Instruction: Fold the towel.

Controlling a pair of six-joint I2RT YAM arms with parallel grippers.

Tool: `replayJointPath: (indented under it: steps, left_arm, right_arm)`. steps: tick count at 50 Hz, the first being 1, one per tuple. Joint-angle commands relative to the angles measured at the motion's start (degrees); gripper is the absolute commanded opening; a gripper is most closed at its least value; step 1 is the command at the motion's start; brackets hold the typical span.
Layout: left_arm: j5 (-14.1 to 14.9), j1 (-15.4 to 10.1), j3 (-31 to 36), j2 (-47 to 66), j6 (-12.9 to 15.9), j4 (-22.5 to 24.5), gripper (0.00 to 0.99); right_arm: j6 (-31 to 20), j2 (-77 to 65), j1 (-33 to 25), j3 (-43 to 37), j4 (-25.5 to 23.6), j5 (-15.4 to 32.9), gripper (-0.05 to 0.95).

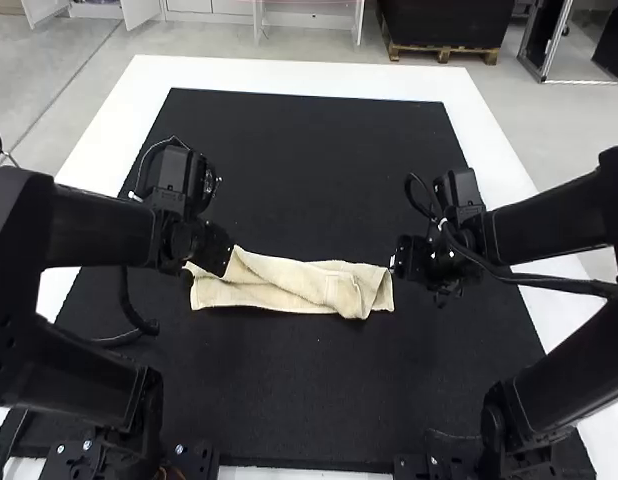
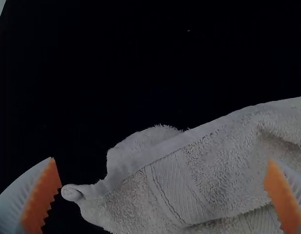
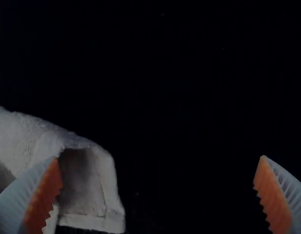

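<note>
The white table (image 1: 289, 72) extends under and around both tools, with a black mat (image 1: 309, 170) on top of it. The left arm (image 1: 99, 225) and right arm (image 1: 549, 220) reach in over the mat from opposite sides, each ending in its tool.

The cream terry towel (image 1: 279, 275) lies on the mat between the 2 tools, gathered into a long, narrow strip with uneven lengthwise folds. 1 end is right at the left tool (image 1: 214, 250), which partly covers it in the high view; the other end, with a turned-over flap, lies just beside the right tool (image 1: 409, 258).

The left tool (image 2: 161, 159) is wide, its 2 ribbed white fingers well apart. In its wrist view the towel spans much of the space between them, showing a flat woven band (image 2: 177, 185) and a hem; a small rolled corner (image 2: 71, 192) is near 1 orange pad (image 2: 41, 200).

The right tool (image 3: 159, 156) is wide too. In its wrist view, 1 finger overlaps the towel's end, where the cloth arches into an open fold (image 3: 82, 180); whether they touch, I cannot tell. The other finger is well apart from the cloth.
</note>
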Motion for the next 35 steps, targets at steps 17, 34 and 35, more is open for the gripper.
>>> replayJointPath:
  steps: [17,34,35]
  left_arm:
    - [-1.11,1.08,0.11,-2.01,-0.38,0.96,0.972]
    - [-1.28,1.52,0.38,-2.01,-0.29,0.96,0.972]
    - [-1.28,1.52,0.38,-2.01,-0.29,0.96,0.972]
  right_arm:
    - [3.29,-1.21,0.31,1.74,2.42,-15.98,0.88]
    - [4.08,0.11,0.31,1.21,2.42,-21.69,0.78]
    - [4.69,0.2,0.31,1.21,2.33,-23.1,0.77]
